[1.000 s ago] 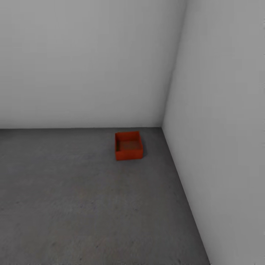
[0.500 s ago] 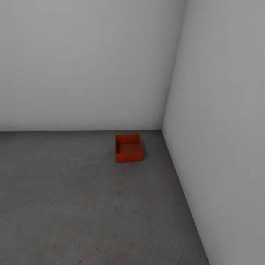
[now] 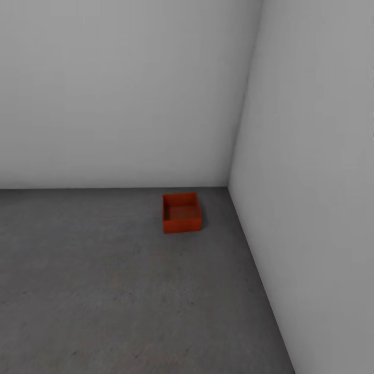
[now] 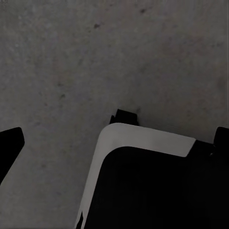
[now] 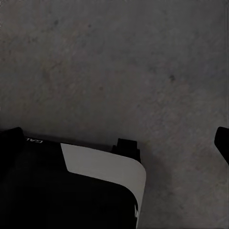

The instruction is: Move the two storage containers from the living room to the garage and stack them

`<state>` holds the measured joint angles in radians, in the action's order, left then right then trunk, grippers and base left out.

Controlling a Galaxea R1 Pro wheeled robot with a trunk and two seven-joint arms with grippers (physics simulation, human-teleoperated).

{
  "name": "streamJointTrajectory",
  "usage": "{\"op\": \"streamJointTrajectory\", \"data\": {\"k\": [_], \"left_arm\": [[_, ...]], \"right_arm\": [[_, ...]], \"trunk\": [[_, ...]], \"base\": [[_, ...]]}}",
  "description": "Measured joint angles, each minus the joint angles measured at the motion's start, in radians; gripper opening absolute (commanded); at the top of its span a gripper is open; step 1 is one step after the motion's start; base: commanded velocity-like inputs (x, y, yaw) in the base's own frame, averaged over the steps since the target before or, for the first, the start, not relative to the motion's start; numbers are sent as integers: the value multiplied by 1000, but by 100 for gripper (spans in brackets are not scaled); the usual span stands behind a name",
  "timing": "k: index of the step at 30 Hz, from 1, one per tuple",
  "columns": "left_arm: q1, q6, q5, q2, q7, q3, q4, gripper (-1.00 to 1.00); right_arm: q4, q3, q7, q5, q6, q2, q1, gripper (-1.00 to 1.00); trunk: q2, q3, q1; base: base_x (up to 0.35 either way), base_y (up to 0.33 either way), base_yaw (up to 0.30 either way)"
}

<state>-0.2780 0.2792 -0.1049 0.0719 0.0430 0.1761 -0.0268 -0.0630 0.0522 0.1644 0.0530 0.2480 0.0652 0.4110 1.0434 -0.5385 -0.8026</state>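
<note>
One orange-red open-top storage container (image 3: 181,213) sits upright on the dark grey concrete floor (image 3: 114,291) of the garage, close to the corner where two white walls meet. Nothing lies in it. It is well ahead of me and near the middle of the head view. In the left wrist view my left gripper (image 4: 117,142) is open, its dark fingertips (image 4: 10,143) at the frame's two edges, with bare floor and part of my base between them. My right gripper (image 5: 116,139) is also open over bare floor, one fingertip (image 5: 223,143) at the frame's edge.
A white back wall (image 3: 119,93) and a white right-hand wall (image 3: 311,156) close the corner behind and beside the container. My black and white base (image 4: 152,186) lies under both wrist cameras. Open concrete stretches to the left and in front.
The whole head view has slid down slightly, the floor line and the container together, so the camera has moved. The container itself has not shifted on the floor.
</note>
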Motion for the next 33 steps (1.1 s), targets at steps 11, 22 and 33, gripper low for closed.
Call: {"op": "streamJointTrajectory", "data": {"k": [11,22,33], "left_arm": [[0,0,0,0,0,0,-1,100],[0,0,0,0,-1,0,-1,100],[0,0,0,0,-1,0,-1,100]], "right_arm": [[0,0,10,0,0,0,0,100],[0,0,10,0,0,0,0,100],[0,0,11,0,0,0,0,100]], "trunk": [[-28,30,15],[-105,83,57],[-182,135,99]], "base": [[0,0,0],[0,0,0],[-129,0,-2]]}}
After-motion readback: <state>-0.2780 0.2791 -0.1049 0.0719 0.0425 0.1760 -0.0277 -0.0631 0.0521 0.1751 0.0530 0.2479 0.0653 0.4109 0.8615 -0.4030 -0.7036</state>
